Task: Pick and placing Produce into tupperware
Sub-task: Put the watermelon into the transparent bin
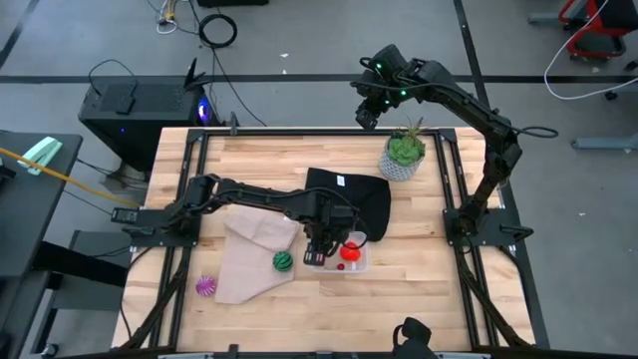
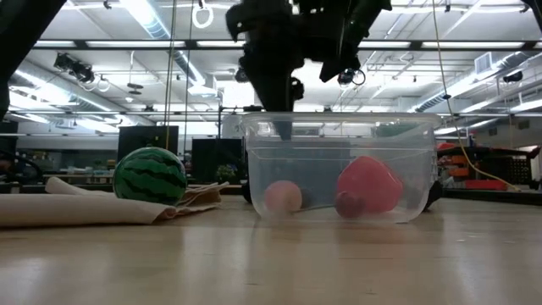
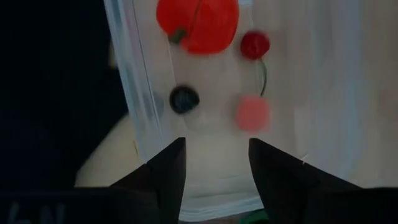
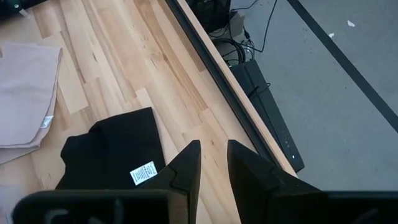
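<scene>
The clear tupperware stands on the table at the black cloth's near edge. Inside it lie a red piece, a cherry, a dark berry and a pink piece. My left gripper is open and empty, pointing down over the container's left end; the low view shows a fingertip at rim height. The green striped ball rests on the beige cloth. The purple ribbed ball lies on bare wood near the left front. My right gripper waits high beyond the far edge, narrowly open.
A leafy plant in a pale pot stands at the far right. The black cloth lies mid-table, just beyond the container. Bare wood stretches to the container's right and along the near edge.
</scene>
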